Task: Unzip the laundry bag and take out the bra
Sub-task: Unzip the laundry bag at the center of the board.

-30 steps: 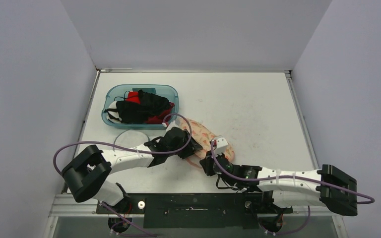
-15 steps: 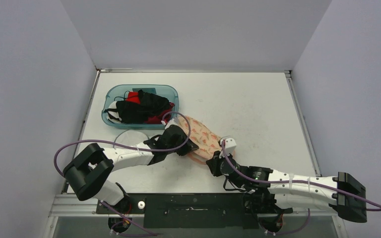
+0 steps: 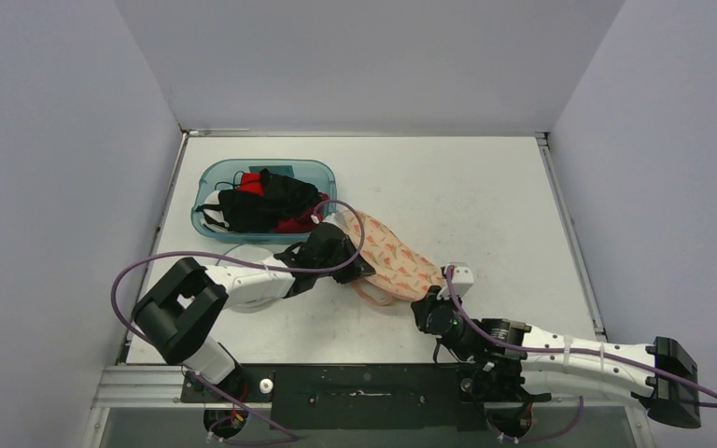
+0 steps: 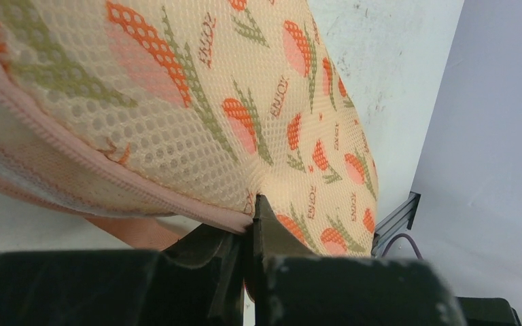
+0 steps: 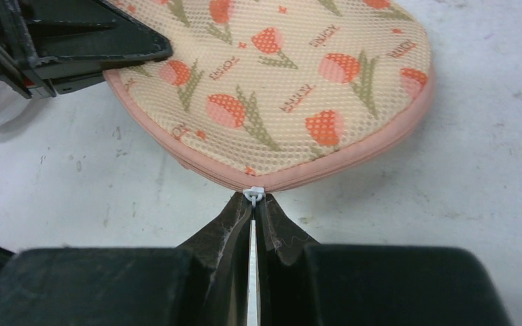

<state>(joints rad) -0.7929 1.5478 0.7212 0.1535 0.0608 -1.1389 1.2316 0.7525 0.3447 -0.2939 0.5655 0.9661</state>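
Now, your left end effector (image 4: 253, 204) clamps the laundry bag (image 3: 387, 261) on the surface (image 3: 504, 187), and the right end effector (image 5: 253, 201) pinches its zipper pull (image 5: 253, 194), so unzipping looks underway: draw it along the pink trim (image 5: 353, 160).

1. Place identified as a robotics lab test cell.
2. A white table (image 3: 485, 187), scuffed, is enclosed on three sides by plain grey panels (image 3: 364, 56).
3. Two arms (image 3: 243, 283) are bolted to a black plate (image 3: 364, 394) at the near edge.
4. Purple cables (image 3: 115, 294) are run in the open along the arms.
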